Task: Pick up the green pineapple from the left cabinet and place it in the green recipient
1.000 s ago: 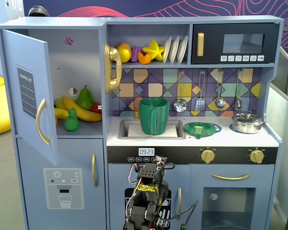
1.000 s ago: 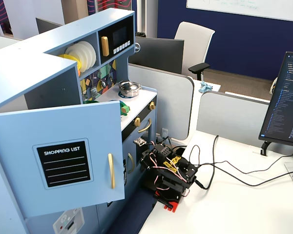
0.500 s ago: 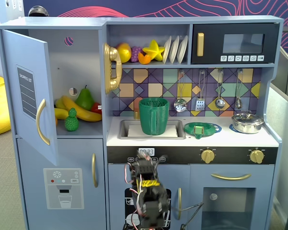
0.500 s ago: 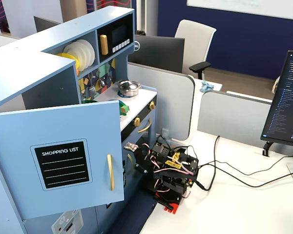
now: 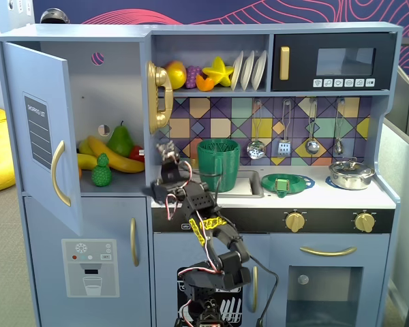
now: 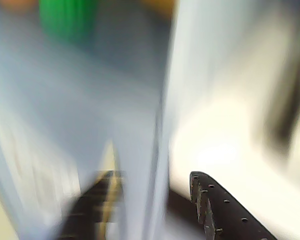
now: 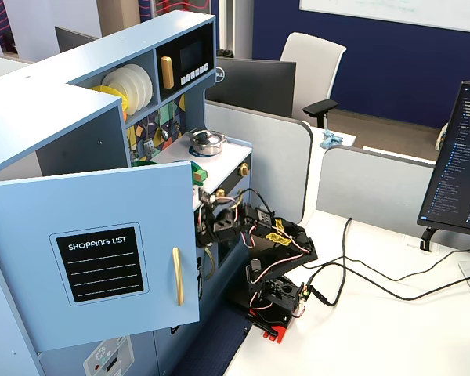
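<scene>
The green pineapple (image 5: 101, 172) stands at the front of the open left cabinet (image 5: 116, 88), in front of the bananas. In the blurred wrist view it is a green blob (image 6: 67, 17) at the top left. The green recipient (image 5: 218, 165) stands on the counter by the sink. My gripper (image 5: 165, 151) is raised in front of the cabinet's right edge, between the pineapple and the recipient, touching neither. In the wrist view my gripper (image 6: 149, 175) has its jaws apart and empty. In the side fixed view my gripper (image 7: 207, 222) sits just past the open door (image 7: 102, 235).
A dark green pear (image 5: 120, 141) and bananas (image 5: 116, 161) lie behind the pineapple. The cabinet door (image 5: 44, 129) swings out on the left. A green strainer dish (image 5: 287, 183) and a pot (image 5: 351, 174) sit on the counter. The microwave (image 5: 334, 63) is above.
</scene>
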You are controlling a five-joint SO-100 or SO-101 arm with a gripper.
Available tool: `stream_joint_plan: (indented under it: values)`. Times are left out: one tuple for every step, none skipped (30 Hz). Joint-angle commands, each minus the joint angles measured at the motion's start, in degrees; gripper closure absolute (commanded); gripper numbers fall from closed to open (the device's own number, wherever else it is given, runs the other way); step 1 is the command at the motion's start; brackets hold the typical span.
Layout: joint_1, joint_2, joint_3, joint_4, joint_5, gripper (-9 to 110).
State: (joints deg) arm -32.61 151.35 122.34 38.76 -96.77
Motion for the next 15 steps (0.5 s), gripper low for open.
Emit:
stream_joint_plan:
  values:
    - [-1.9, -1.9, -4.8, -7.5, 5.7, 61]
    - [-2.4, -2.1, -4.1, -9.6, 6.5, 60]
    - [-3.2, -2.2, -2.8, -12.8, 7.0, 61]
    - [-3.9, -2.5, -1.4, -16.7, 8.0, 61]
    - [-4.4, -2.7, 0.0, -20.2, 8.3, 61]
    - [-5.2, -2.8, 1.5, -23.4, 8.3, 62]
    - [-5.9, -2.7, 3.0, -26.1, 8.3, 62]
    - [-6.6, -2.7, 4.2, -28.3, 8.3, 62]
    - [-7.2, -2.6, 5.1, -29.8, 8.3, 62]
    - [-7.6, -2.6, 5.9, -30.7, 7.8, 63]
    - [-7.8, -2.7, 6.7, -31.7, 7.4, 63]
    - [-7.9, -3.1, 7.4, -33.0, 7.4, 63]
    - [-8.1, -3.6, 8.0, -34.4, 6.9, 63]
    - [-8.2, -4.2, 8.5, -35.8, 6.0, 63]
    - [-8.3, -5.1, 9.2, -37.6, 5.0, 63]
